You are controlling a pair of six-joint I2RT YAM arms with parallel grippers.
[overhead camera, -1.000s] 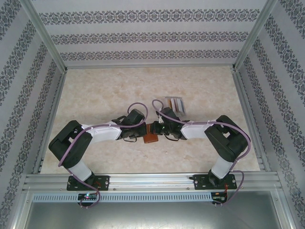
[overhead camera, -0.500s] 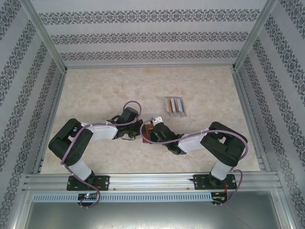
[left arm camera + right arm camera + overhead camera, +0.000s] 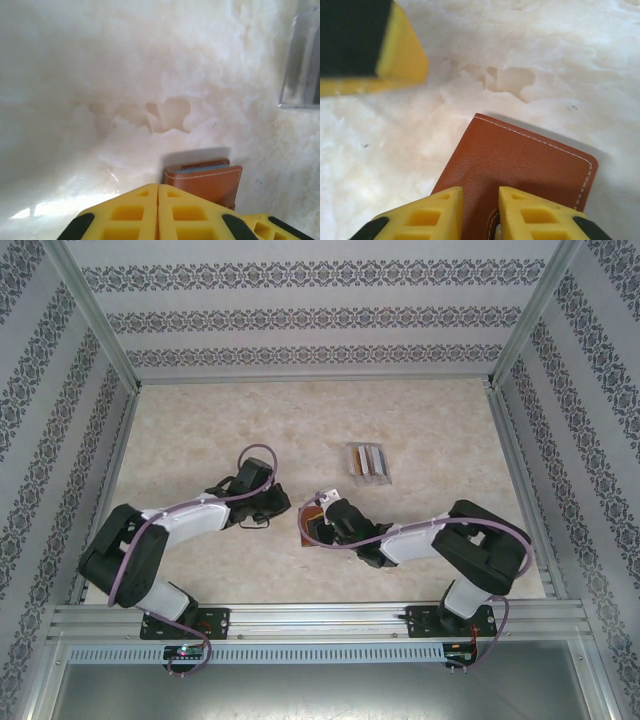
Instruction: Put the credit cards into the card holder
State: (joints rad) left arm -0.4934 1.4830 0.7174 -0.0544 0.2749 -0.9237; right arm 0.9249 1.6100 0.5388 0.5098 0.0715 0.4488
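My right claw [image 3: 481,214]: jaws narrowly apart, over closed brown card holder [image 3: 520,165] lying flat on marble table [image 3: 545,60]; grip cannot tell. My left claw [image 3: 158,210]: pressed shut, empty; card holder just beyond, rightward, bluish credit card [image 3: 202,169] edge peeking out.

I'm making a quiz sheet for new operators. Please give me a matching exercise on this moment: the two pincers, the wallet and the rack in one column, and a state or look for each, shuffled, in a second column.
Column one
1. left pincer
2. right pincer
3. wallet
4. rack

Column two
A. grey and slotted, farther back on the table
B. fingers pressed together
C. brown leather, with a bluish card tucked in its pocket
D. fingers a little apart, over the wallet's near edge

Pairs: 1-B, 2-D, 3-C, 4-A
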